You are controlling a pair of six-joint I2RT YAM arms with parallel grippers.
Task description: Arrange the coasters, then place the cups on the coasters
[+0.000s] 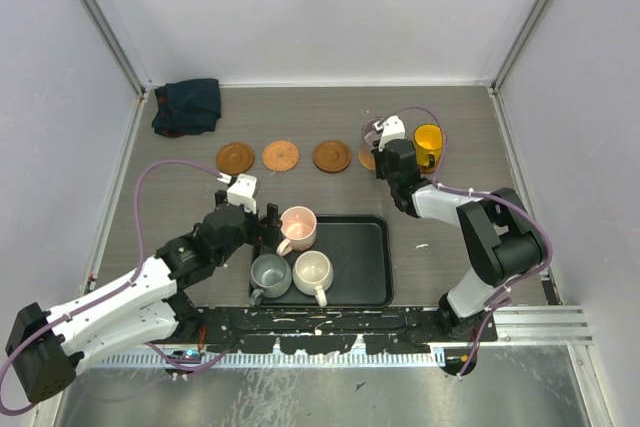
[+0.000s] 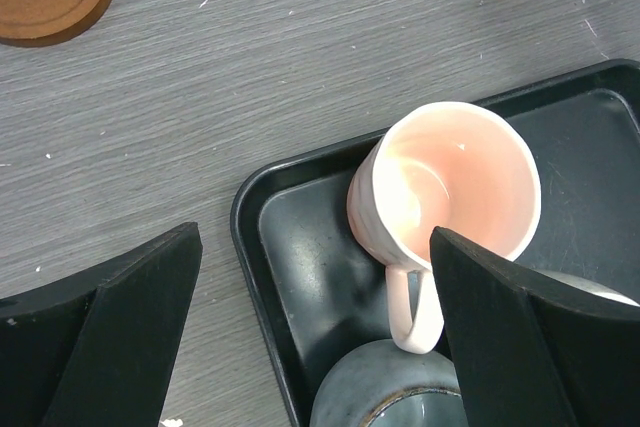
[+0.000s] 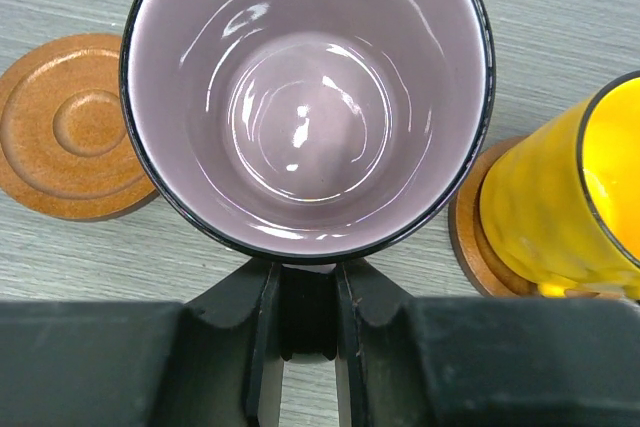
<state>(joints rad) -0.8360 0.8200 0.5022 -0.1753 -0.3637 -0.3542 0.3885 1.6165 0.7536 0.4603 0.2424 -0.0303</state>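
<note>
Right tool (image 3: pixel 305 299) clenched on the dark handle of the glossy, round-bottomed mauve cup (image 3: pixel 305 97), at the far right of the grey wood-grain counter (image 1: pixel 300 112). Just beside it, the dimpled yellow cup (image 3: pixel 560 197) sits on a rimmed coaster (image 3: pixel 470 237). A hidden coaster (image 1: pixel 367 160) shows partly below the mauve cup; whether they touch cannot be told. In a row to the left lie a ringed coaster (image 1: pixel 332 156) of turned wood, a woven coaster (image 1: pixel 281 155) and a dark coaster (image 1: pixel 235 157). Left tool (image 2: pixel 312 237) released, jaws wide, beside the handle of the smooth pink cup (image 2: pixel 450 187), which stands in the round-cornered black tray (image 2: pixel 290 247) with the grey-green cup (image 1: pixel 270 274) and cream cup (image 1: pixel 313 270)
</note>
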